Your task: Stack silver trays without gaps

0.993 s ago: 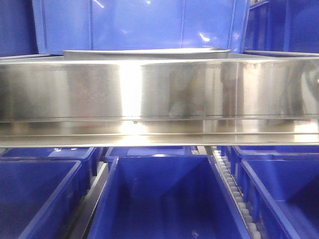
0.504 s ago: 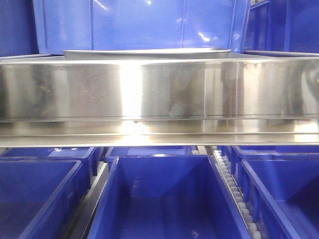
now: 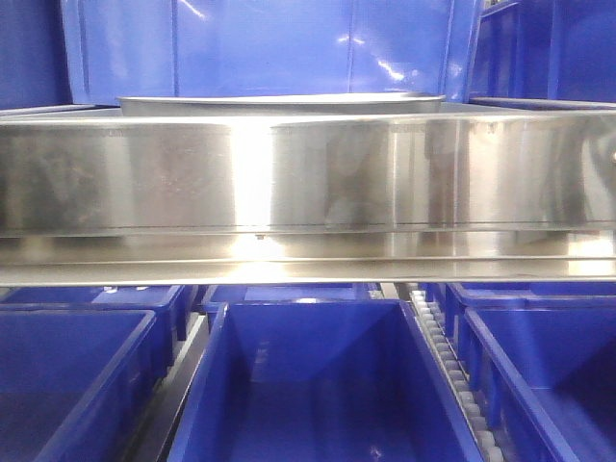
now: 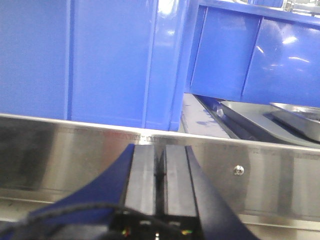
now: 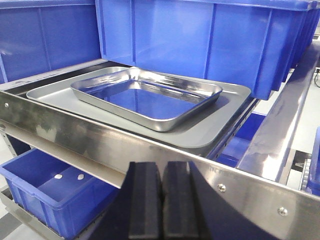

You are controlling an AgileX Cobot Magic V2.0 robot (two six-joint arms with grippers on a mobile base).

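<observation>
The left pincer, seen from the left wrist, is sitting pressed shut with nothing between its black ribbed pads, facing the brushed steel shelf rail; silver trays are peeking in, cropped, at right. From the right wrist, the right pincer is likewise closed and empty, and two shiny round-cornered trays are showing: the smaller tray is lying inside the larger tray. From the front, only a thin tray rim is showing above the rail, among blue plastic bins.
</observation>
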